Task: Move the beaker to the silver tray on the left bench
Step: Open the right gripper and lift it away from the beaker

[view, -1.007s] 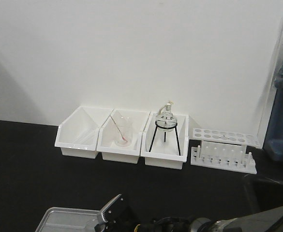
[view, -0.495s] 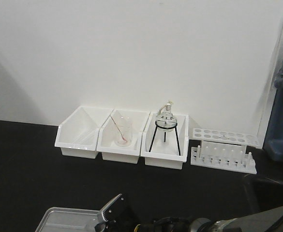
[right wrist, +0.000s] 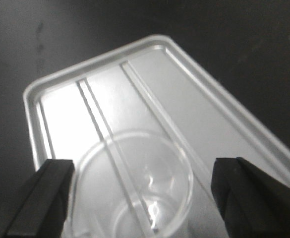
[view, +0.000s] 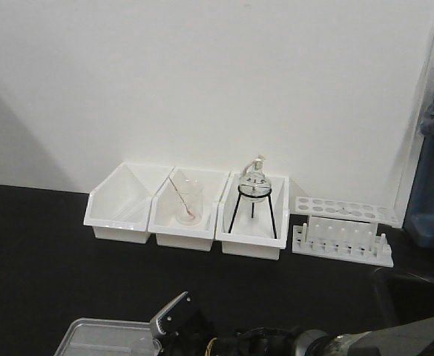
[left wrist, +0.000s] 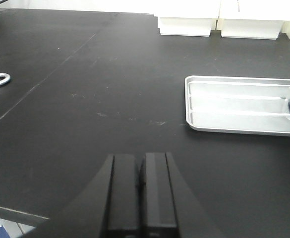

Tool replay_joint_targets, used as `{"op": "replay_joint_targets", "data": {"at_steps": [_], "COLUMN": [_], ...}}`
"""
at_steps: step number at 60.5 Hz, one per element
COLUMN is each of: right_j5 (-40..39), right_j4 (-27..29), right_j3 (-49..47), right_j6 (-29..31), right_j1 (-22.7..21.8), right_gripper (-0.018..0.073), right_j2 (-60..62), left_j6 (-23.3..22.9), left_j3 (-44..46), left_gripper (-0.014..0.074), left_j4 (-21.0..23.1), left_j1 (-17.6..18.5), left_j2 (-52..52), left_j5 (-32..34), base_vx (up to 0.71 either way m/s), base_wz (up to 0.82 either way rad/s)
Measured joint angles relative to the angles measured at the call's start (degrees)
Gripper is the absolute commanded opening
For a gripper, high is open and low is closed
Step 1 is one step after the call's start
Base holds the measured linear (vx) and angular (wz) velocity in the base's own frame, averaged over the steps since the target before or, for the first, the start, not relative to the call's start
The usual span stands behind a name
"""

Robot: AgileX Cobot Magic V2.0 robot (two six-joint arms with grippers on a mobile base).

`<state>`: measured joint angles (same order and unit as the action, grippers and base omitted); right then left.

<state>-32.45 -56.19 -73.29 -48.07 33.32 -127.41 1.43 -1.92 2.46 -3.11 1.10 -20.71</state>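
Now over the silver tray [right wrist: 194, 114]: beaker [right wrist: 130, 188] between the right pincer [right wrist: 135, 198] fingers [right wrist: 40, 198], pads well apart from the glass on both sides, so spread wide, not clamping. Cannot tell whether base rests on the tray floor or sits on a raised rib. Risk: tipping if perched on a rib; a finger catching the rim on withdrawal. Left pincer [left wrist: 141, 191] pressed together, holding nothing, idle above the black table [left wrist: 85, 99].
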Motion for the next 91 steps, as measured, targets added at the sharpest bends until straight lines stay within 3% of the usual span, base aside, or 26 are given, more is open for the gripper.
{"op": "replay_joint_targets", "data": {"at_steps": [23, 34, 43, 63, 71, 91], "right_j5": [0.10, 0.34, 0.11, -3.06, -3.44, -3.63], "right_j4": [-0.19, -2.07, -10.81, -37.79, -41.28, -41.98], "right_j3": [0.23, 0.23, 0.23, 0.23, 0.24, 0.24], "right_j6": [-0.43, -9.06, -15.74, -40.50, -45.01, -46.05], "right_j1": [0.00, 0.00, -0.17, -0.17, -0.17, -0.17], "right_gripper": [0.0587, 0.0580, 0.0541, 0.0420, 0.0382, 0.0292], "right_j2": [6.19, 15.28, 25.41, 43.53, 46.25, 47.42], "left_j6": [0.00, 0.00, 0.00, 0.00, 0.00, 0.00], "left_j3": [0.00, 0.00, 0.00, 0.00, 0.00, 0.00], "left_gripper": [0.0001, 0.0001, 0.0001, 0.0001, 0.0001, 0.0001], "left_j4": [0.00, 0.00, 0.00, 0.00, 0.00, 0.00], "left_j1": [0.00, 0.00, 0.00, 0.00, 0.00, 0.00], "left_j2": [0.00, 0.00, 0.00, 0.00, 0.00, 0.00], "left_j5": [0.00, 0.00, 0.00, 0.00, 0.00, 0.00], "base_vx": [0.00, 0.00, 0.00, 0.00, 0.00, 0.00], "base_wz": [0.00, 0.00, 0.00, 0.00, 0.00, 0.00]}}
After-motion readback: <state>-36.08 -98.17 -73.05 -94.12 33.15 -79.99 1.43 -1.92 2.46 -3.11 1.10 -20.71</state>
